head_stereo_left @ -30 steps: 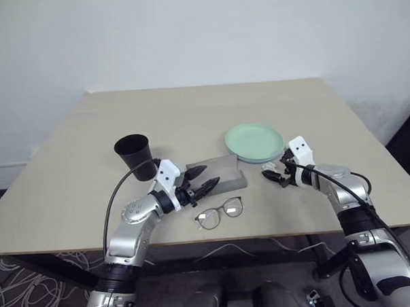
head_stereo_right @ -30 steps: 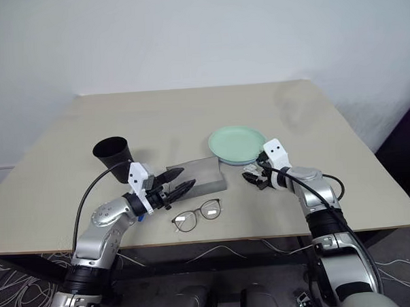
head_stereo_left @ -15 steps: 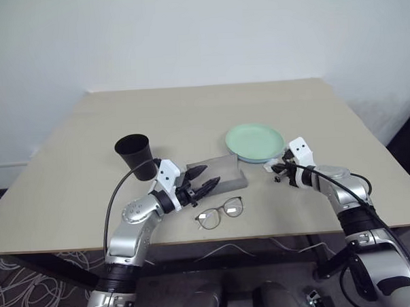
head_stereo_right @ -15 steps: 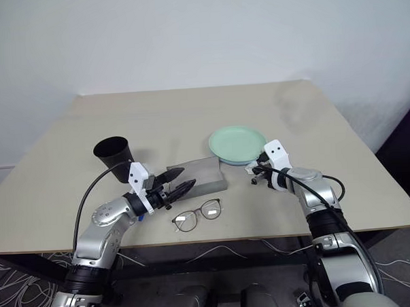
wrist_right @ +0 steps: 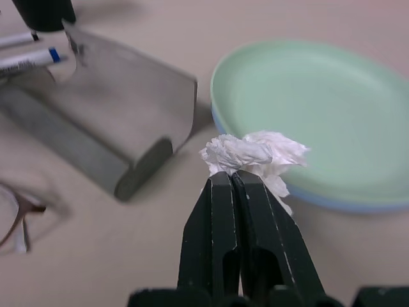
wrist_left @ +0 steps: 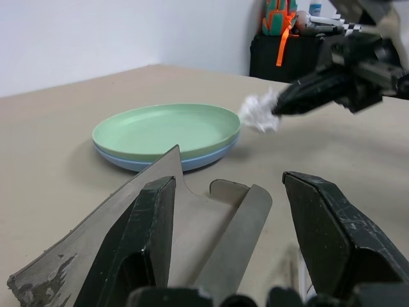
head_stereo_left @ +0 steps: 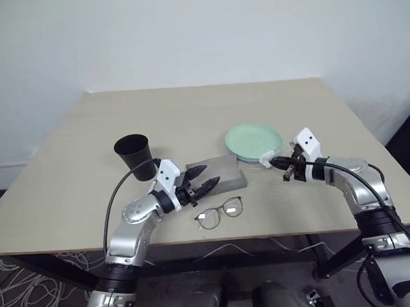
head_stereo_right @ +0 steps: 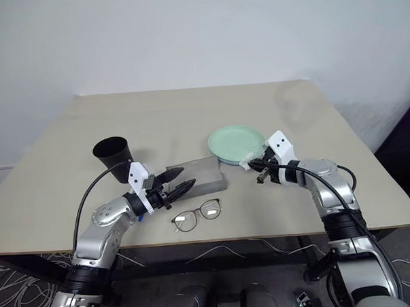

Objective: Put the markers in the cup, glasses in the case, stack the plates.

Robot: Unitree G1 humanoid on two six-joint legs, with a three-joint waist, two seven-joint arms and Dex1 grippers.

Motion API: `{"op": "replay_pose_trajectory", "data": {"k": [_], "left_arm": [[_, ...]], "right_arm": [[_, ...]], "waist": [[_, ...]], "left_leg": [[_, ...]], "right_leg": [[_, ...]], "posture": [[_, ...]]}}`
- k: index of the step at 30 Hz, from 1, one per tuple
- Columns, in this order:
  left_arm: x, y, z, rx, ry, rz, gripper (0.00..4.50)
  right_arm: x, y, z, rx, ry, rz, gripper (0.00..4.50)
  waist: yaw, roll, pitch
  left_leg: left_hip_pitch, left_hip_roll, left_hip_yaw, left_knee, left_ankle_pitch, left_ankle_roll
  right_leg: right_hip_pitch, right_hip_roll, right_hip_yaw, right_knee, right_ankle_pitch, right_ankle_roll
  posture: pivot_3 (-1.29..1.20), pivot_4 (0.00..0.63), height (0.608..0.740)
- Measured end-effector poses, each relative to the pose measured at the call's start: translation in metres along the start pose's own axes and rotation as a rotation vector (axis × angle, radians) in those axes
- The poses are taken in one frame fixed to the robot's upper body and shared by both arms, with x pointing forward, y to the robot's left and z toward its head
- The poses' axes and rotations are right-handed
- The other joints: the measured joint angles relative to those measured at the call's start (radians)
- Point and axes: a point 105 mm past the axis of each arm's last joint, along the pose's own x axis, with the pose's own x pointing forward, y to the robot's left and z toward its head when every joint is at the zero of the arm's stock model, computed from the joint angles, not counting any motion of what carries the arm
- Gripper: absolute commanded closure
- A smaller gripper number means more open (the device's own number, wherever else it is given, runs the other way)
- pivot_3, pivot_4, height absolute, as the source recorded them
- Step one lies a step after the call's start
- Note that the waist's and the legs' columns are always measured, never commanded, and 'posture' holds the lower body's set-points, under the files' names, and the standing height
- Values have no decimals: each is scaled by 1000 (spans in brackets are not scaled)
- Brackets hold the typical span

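Observation:
My right gripper is shut on a crumpled white paper wad and holds it just above the table, beside the stacked plates, mint green on light blue. The grey case lies at mid-table with its lid raised. My left gripper stands open at the case's near left end, holding nothing. The wire-frame glasses lie on the table in front of the case. The black cup stands upright to the left. Two white markers, one with a blue cap, lie between cup and case.
The beige table is bare toward the back, with a white wall behind it. The front edge runs just below the glasses. Black cables trail from both wrists.
My right gripper has shut on the white paper wad and lifted it off the table next to the plates. The left arm has not moved.

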Motion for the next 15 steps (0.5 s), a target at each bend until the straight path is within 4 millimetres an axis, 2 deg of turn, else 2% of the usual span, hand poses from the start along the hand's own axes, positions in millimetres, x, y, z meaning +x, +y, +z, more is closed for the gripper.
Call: {"op": "replay_pose_trajectory", "data": {"k": [1, 4, 7, 10, 15], "left_arm": [[0, 1, 0, 0, 2, 1, 1693], [1, 1, 0, 2, 0, -1, 1693], [1, 2, 0, 1, 0, 0, 1693], [2, 2, 1, 2, -1, 1, 1693], [1, 2, 0, -1, 1, 8, 1693]], "right_arm": [[4, -6, 10, -16, -22, -18, 4458], [13, -15, 20, -36, -42, -53, 4458], [29, -20, 15, -37, -19, -72, 4458], [40, -20, 4, -34, 13, -73, 3937], [45, -30, 0, -49, 32, -109, 2222]], "waist": [[0, 0, 0], [0, 0, 0], [1, 0, 0], [1, 0, 0], [0, 0, 0]], "left_leg": [[1, 0, 0, 0, 0, 0], [1, 0, 0, 1, 0, 0], [0, 0, 0, 1, 0, 0], [0, 0, 0, 0, 0, 0], [0, 0, 0, -1, 0, 0]], "right_leg": [[0, 0, 0, 0, 0, 0], [-1, 0, -1, 0, 0, 0], [-1, 0, -1, -1, 1, 1], [-1, 0, 0, -1, 1, 1], [-2, 1, 1, -1, 1, 1]], "posture": [[0, 0, 736], [0, 0, 736], [0, 0, 736], [0, 0, 736], [0, 0, 736]]}}
